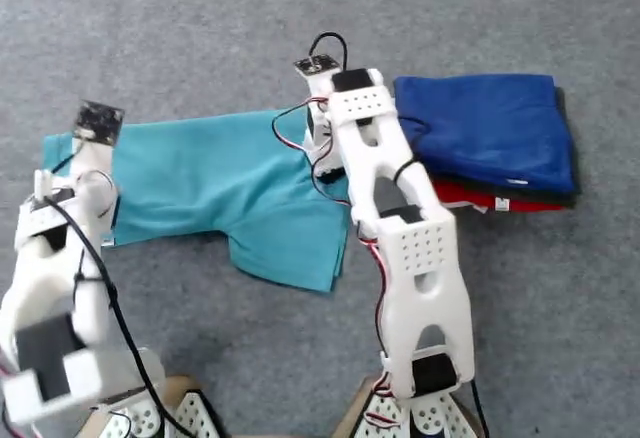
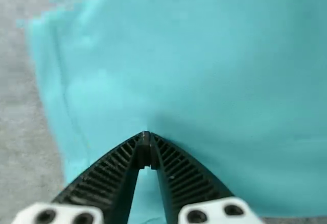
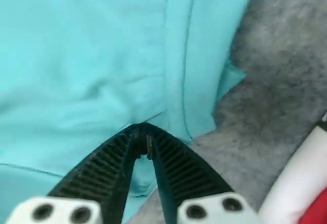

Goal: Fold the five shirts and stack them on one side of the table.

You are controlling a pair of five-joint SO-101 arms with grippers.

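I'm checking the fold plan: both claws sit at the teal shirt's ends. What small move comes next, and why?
Probably open both claws a little to take hold of the shirt. The left claw and right claw each look shut but empty, just over the teal shirt, which lies spread out beside the folded stack. Raising its ends would start a fold.

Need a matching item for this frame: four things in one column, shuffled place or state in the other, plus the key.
Column 1
1. teal shirt
2. blue shirt
3. red shirt
4. left claw

Column 2
A. folded, lying on top of the other folded shirts
B. shut, tips empty over teal cloth
C. spread out on the table, not in the pile
D. folded, under the others, just an edge showing

Pairs: 1-C, 2-A, 3-D, 4-B
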